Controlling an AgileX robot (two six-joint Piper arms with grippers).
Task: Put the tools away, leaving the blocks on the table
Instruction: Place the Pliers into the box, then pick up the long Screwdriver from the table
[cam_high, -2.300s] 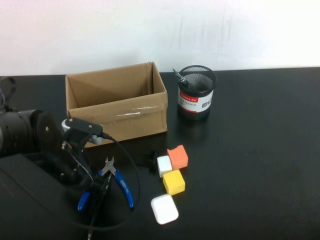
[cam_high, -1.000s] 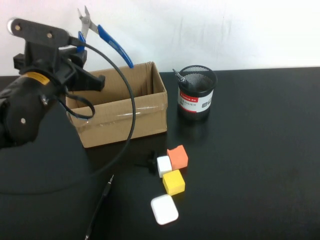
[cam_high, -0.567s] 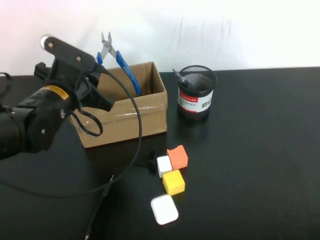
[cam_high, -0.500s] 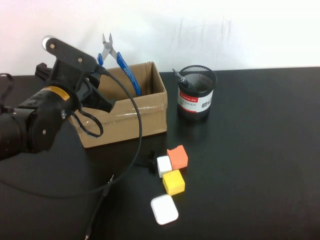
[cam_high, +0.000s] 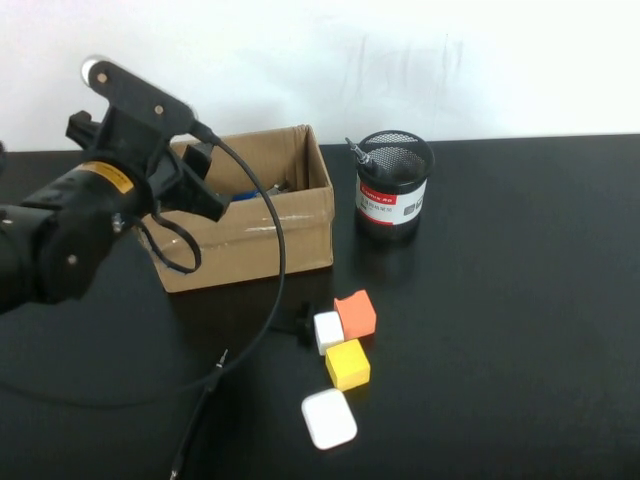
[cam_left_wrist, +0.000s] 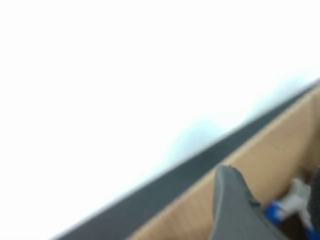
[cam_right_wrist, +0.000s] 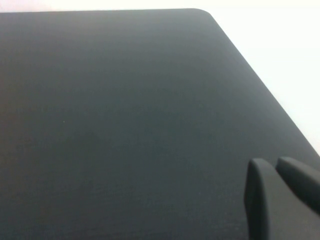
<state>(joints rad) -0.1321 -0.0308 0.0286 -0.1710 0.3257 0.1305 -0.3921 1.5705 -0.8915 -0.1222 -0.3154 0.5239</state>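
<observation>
My left gripper (cam_high: 205, 168) hangs over the left part of the cardboard box (cam_high: 250, 243), open. The blue-handled pliers (cam_high: 246, 196) lie inside the box, free of it. In the left wrist view the pliers (cam_left_wrist: 276, 212) show blurred past one grey finger (cam_left_wrist: 232, 207). A slim black stick (cam_high: 200, 408) lies on the table at the front left. A metal-tipped tool (cam_high: 356, 151) stands in the mesh cup (cam_high: 393, 186). The scissors are out of view. The orange (cam_high: 356, 313), white (cam_high: 328, 331) and yellow (cam_high: 348, 364) blocks sit together. My right gripper (cam_right_wrist: 270, 166) is shut over bare table.
A white rounded case (cam_high: 329, 418) lies in front of the blocks. A tiny black object (cam_high: 300, 323) sits left of the white block. The left arm's cable (cam_high: 272, 270) loops down in front of the box. The table's corner (cam_right_wrist: 200, 11) shows in the right wrist view.
My left gripper carried the pliers up from the table to above the box, came down and let them go. They now lie inside the box.
</observation>
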